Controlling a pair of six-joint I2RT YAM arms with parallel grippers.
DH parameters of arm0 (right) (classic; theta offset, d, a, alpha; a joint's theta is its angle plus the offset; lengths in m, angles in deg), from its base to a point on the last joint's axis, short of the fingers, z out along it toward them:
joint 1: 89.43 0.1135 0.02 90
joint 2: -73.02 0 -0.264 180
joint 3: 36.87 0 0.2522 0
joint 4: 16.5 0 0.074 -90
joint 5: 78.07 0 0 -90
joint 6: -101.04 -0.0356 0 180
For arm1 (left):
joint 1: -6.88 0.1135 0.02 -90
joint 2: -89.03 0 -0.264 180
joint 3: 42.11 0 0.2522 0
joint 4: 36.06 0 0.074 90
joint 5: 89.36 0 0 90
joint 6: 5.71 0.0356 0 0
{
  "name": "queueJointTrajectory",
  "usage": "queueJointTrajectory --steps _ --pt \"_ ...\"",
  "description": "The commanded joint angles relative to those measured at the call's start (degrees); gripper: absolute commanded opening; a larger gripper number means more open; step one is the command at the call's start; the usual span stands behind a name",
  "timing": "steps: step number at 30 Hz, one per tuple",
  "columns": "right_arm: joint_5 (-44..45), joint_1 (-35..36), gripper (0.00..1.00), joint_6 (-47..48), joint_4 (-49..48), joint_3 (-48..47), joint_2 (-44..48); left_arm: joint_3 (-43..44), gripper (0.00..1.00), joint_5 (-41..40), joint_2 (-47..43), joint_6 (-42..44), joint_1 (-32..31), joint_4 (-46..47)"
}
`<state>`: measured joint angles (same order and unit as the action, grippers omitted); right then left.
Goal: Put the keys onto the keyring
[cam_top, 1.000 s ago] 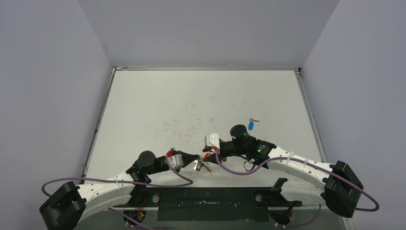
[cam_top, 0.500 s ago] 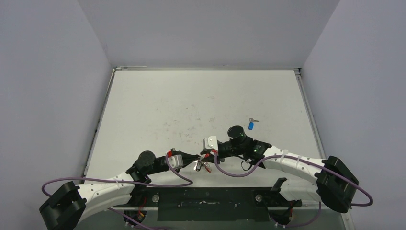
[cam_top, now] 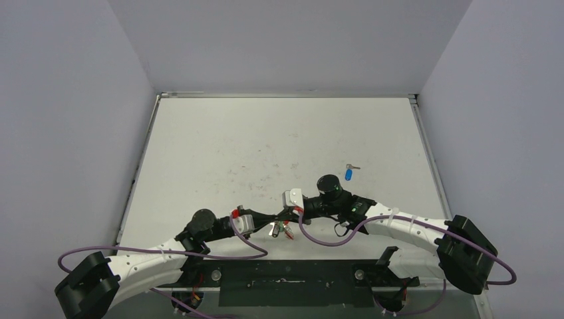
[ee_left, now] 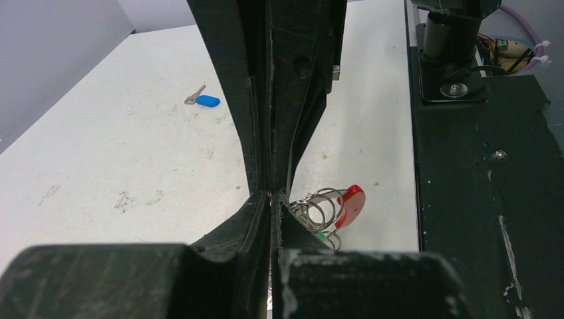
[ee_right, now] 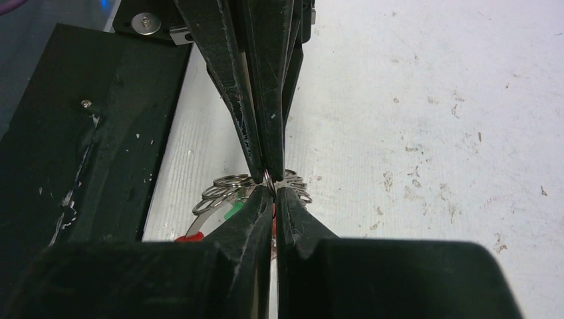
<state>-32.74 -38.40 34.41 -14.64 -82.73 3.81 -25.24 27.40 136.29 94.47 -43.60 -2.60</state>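
At left, left jaws pressed together on a wire of the keyring [ee_left: 318, 211], low over the bench [cam_top: 199, 133] just beside the edge of the black base plate [ee_left: 479, 166], with broad bare surface behind up to the raised rim. Tip to tip with them, right jaws likewise pinched shut on the coils, a red piece [ee_left: 350, 203] and the green key [ee_right: 233, 212] bunched at the tips. Further right, well apart on open bench, the blue key [cam_top: 348, 174] lying flat.
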Motion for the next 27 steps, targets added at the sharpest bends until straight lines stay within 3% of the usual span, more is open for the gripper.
queueJointTrajectory --steps 1,6,10,12,17,27 --pt "-1.4 -0.1 0.00 0.9 -1.7 -1.3 0.0 1.4 0.00 1.0 -0.3 0.1 -0.1 3.8" --pt "2.5 -0.1 0.00 1.5 12.6 -7.0 -0.1 1.6 0.00 -1.1 -1.8 1.6 -0.2 0.9" --pt "7.2 0.4 0.00 0.7 26.5 -13.8 -1.8 2.9 0.24 -2.9 -4.5 4.0 -0.2 -6.5" --pt "9.7 1.3 0.00 0.6 33.0 -17.7 -3.2 3.1 0.27 -3.5 -5.4 4.6 -0.1 -8.6" --pt "19.1 6.5 0.00 1.0 45.3 -26.1 -8.1 3.3 0.27 -5.0 -7.0 5.6 -0.1 -11.0" --pt "24.8 10.0 0.00 -1.4 52.4 -36.1 -14.0 4.8 0.23 -4.4 -8.0 7.2 -0.2 -15.8"
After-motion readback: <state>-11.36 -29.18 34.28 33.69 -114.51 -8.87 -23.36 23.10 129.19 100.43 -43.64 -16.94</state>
